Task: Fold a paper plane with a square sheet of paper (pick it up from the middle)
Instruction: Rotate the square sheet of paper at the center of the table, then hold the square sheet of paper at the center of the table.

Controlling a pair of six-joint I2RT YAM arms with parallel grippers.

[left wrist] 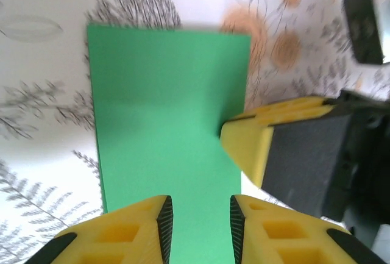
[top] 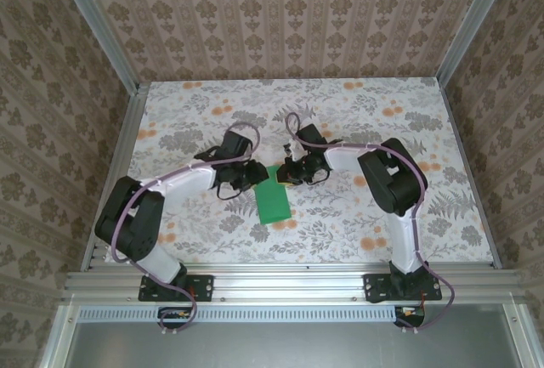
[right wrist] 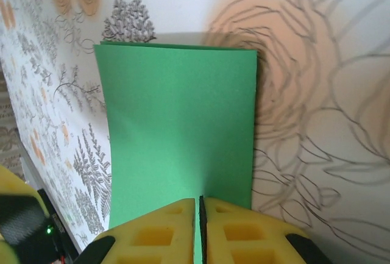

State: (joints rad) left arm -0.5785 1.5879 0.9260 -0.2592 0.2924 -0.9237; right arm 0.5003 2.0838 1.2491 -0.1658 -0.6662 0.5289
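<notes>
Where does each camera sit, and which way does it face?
Top external: overhead, looking down at the flowered table; left arm and right arm show.
Left wrist: on the left arm, facing the thin bright-green paper sheet; left gripper open.
Right wrist: facing the sheet; right gripper slightly open.
Shared: all show the sheet.

Surface: white floral print with grey foliage and orange blooms; same print shows close up in both wrist views. Walls on three sides: beige-brown damask wallpaper. Aluminium posts at the back corners, aluminium rail along the near edge, grey panel below it.
</notes>
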